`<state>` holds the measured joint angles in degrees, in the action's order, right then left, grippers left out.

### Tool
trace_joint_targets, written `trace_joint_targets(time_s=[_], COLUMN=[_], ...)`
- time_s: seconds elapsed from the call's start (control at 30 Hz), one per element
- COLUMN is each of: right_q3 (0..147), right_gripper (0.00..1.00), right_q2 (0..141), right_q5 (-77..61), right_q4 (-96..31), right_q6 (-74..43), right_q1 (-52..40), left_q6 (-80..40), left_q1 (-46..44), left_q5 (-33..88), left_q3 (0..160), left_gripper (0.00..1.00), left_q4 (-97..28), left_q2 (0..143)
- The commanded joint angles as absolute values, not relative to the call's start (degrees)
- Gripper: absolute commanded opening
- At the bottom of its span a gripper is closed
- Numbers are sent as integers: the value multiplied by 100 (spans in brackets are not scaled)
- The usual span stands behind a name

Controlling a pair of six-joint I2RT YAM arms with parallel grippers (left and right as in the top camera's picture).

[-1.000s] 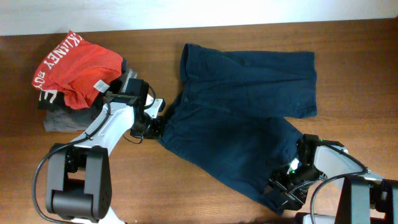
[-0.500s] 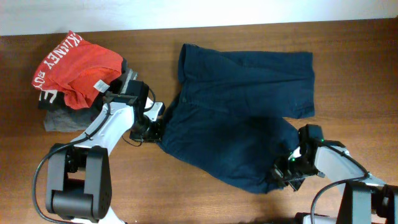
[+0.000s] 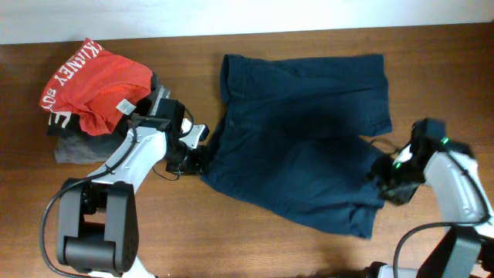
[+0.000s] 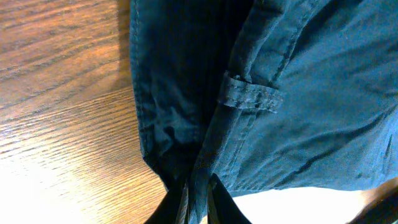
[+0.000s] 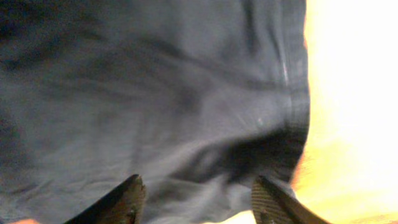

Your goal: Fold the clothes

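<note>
One dark navy-blue soft cloth garment, shorts-shaped, lies spread flat on the brown wooden table, centre to right in the overhead view. The waistband end is at the left. One leg runs along the far side and the other angles toward the near right corner, slightly rumpled at its hem.

Left gripper sits at the left edge of the waistband, low on the table. In the left wrist view its dark fingertips stand almost together with a fold of the waistband edge pinched between them, so it is clamped on the garment. A stitched belt loop shows just beyond, and bare wood lies to the side of the cloth.

Right gripper is at the right edge of the near leg, with a green light on the arm behind it. The right wrist view is blurred. Its two fingers stand wide apart with navy cloth lying across the gap and beyond, and a seam runs down the cloth's right edge. The jaws are spread and nothing is pinched, as far as the blur allows.

Red garment with white lettering lies crumpled at the far left on top of a grey folded garment. Both are well apart from the navy cloth, just behind the left arm's wrist.
</note>
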<state>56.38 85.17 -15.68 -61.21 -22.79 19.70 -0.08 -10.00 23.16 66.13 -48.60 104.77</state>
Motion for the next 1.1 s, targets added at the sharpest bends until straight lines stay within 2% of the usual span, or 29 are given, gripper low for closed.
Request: trace_joint_targets(time_s=[0.0, 0.07, 0.17, 0.3, 0.47, 0.7, 0.83, 1.07], right_q3=[6355, 6460, 6285, 5808, 4923, 4086, 3806, 3197], right_gripper=[63, 64, 79, 79, 79, 79, 80, 79], right_q2=[8497, 8497, 8508, 8508, 8506, 8499, 8499, 8501], right_q5=[-1389, -1455, -1295, -1566, -1984, -2224, -2014, -2012], right_q4=[-6333, -6517, -7081, -7505, -7419, -6928, -6302, -5408], right_q6=[-1715, -1717, -1715, -1743, -1743, -1981, -2558, -2919], right_q1=[2012, 2010, 2012, 2012, 1979, 1979, 1979, 1979], left_q6=[-45, -45, -45, -45, -43, -43, -43, -43], left_q1=[-1007, -1007, -1007, -1007, -1007, -1007, -1007, -1007], left_q5=[2429, 2427, 2427, 2425, 2425, 2425, 2425, 2425], left_q3=[6685, 6685, 6685, 6685, 6685, 6685, 6685, 6685], left_gripper=[12, 13, 13, 14, 16, 17, 17, 17], left_q4=[-4853, -4847, -4847, -4836, -4755, -4694, -4650, -4652], left_q2=[10309, 10309, 10309, 10309, 10309, 10309, 10309, 10309])
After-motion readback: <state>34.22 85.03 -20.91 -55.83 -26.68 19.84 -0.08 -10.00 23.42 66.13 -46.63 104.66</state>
